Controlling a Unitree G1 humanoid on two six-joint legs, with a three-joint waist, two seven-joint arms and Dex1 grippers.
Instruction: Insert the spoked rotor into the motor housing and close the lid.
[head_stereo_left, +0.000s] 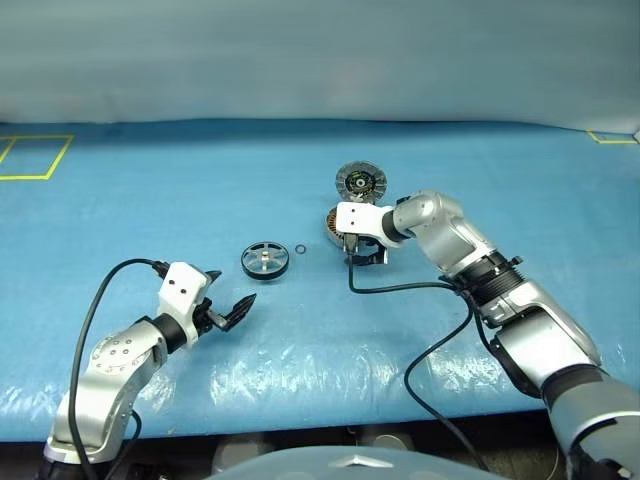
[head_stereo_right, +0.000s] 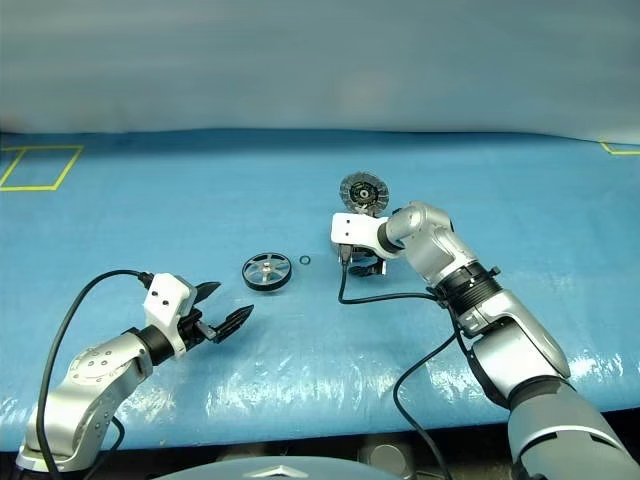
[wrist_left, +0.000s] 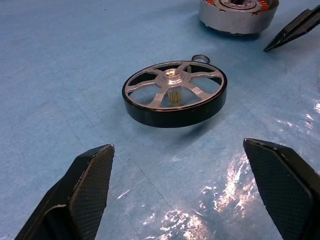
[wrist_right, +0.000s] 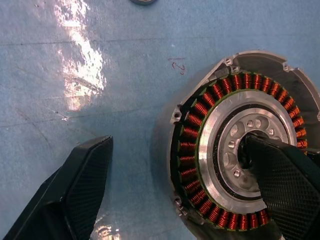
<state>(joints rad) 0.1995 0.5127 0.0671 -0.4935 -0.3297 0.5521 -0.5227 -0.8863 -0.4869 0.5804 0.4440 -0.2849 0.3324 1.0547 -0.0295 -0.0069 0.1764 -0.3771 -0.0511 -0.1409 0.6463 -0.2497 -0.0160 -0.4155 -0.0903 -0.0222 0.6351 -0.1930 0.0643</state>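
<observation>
I see the bench (head_stereo_left: 120, 200) covered in a blue sheet, with all four parts lying near its middle, well in from every edge. The spoked rotor (head_stereo_left: 265, 260) lies flat, hub up, toward the left of the group. A tiny black O-ring (head_stereo_left: 301, 249) rests just beside it on the right, apart from it. The motor housing (wrist_right: 240, 150) lies flat further right, copper windings facing up around the silver centre. The lid (head_stereo_left: 361, 182) sits just beyond the housing toward the far edge, dark parts at its centre showing; I cannot tell whether the two touch.

My right gripper (head_stereo_left: 362, 252) is over the motor housing, pointing steeply down. Its fingers are spread: in the right wrist view one fingertip (wrist_right: 280, 175) stands over the silver centre of the housing, the other fingertip (wrist_right: 82, 185) is over bare sheet outside the housing's rim. I cannot confirm contact with the metal. Nothing is pinched.

My left gripper (head_stereo_left: 228, 305) hovers toward the near edge, on the near-left side of the rotor and apart from it, aimed at it. Its fingers are spread wide and empty; the left wrist view shows the rotor framed between them at some way off, with the housing's side and one right fingertip beyond it.

The rotor is not in the housing and the lid is off.
</observation>
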